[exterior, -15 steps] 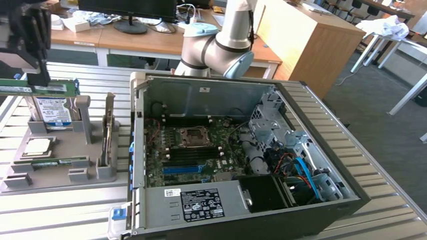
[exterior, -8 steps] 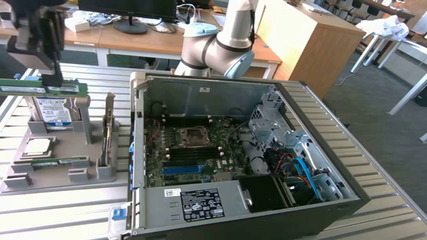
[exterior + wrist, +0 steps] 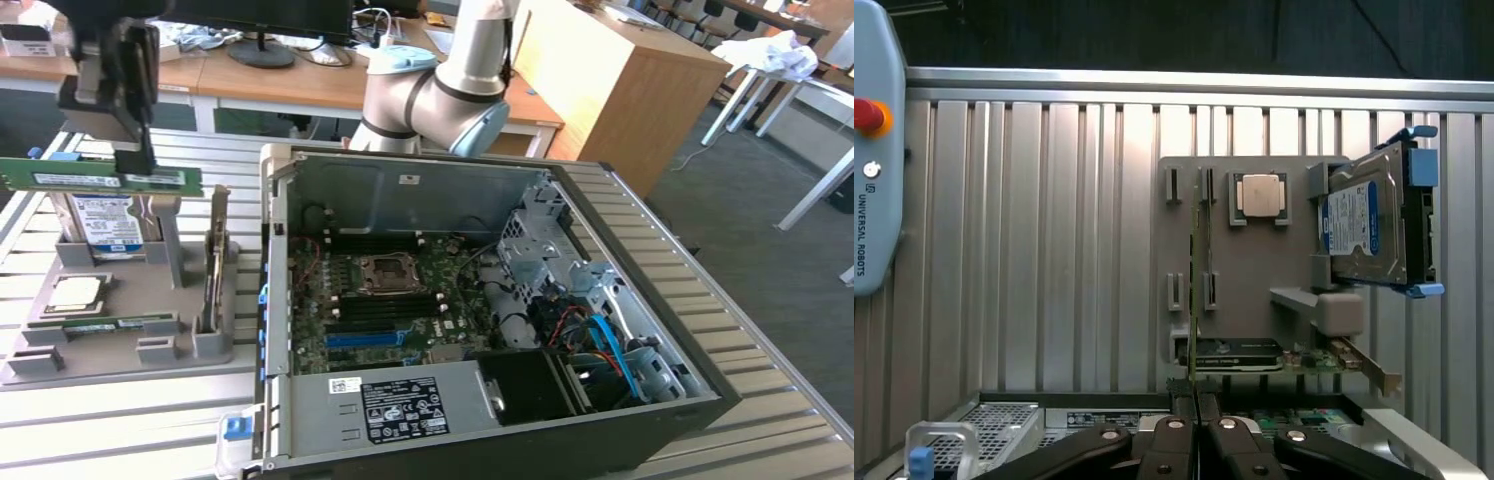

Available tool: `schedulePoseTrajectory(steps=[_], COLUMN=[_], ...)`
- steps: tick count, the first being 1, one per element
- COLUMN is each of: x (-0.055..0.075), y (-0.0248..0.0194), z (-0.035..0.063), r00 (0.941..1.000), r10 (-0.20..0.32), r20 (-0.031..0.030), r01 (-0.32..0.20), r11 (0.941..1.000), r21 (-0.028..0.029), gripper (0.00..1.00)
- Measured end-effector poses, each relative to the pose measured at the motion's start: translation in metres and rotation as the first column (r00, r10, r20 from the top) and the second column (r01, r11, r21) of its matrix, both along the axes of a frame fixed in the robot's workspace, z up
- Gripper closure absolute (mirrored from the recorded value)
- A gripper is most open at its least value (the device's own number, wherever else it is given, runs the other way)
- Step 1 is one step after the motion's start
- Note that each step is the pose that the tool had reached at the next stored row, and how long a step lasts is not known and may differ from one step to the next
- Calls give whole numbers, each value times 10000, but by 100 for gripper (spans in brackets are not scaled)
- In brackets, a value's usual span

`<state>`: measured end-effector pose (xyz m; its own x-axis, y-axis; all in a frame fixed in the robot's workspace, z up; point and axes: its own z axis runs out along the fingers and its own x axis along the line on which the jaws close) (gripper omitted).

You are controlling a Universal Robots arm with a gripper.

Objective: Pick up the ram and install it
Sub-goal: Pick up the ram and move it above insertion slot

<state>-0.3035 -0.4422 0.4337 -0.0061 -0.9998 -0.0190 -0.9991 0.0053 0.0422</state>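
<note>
Exterior view: we see the gripper (image 3: pixel 134 163) hanging straight down above the grey tray (image 3: pixel 134 288), jaws pinched nearly closed on the one ram (image 3: pixel 54 178), held level over that tray's one hard drive (image 3: pixel 100 222), one processor (image 3: pixel 74 293) and one spare green stick (image 3: pixel 118 323), with one open computer case (image 3: pixel 400 195) beside the tray on the exterior view's right.

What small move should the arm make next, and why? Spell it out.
Probably carry the memory stick toward the exterior view's right, keeping its height. The tool is shut on it, it hangs level above the grey holder, and the slots lie inside the open computer case.
</note>
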Motion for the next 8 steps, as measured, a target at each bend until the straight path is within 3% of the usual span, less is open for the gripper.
schedulePoseTrajectory(steps=[8], x=[163], y=[-1], z=[0], r00=[10000], r10=[0], r20=[0], r01=[0], r11=[10000], r21=[0], gripper=[89])
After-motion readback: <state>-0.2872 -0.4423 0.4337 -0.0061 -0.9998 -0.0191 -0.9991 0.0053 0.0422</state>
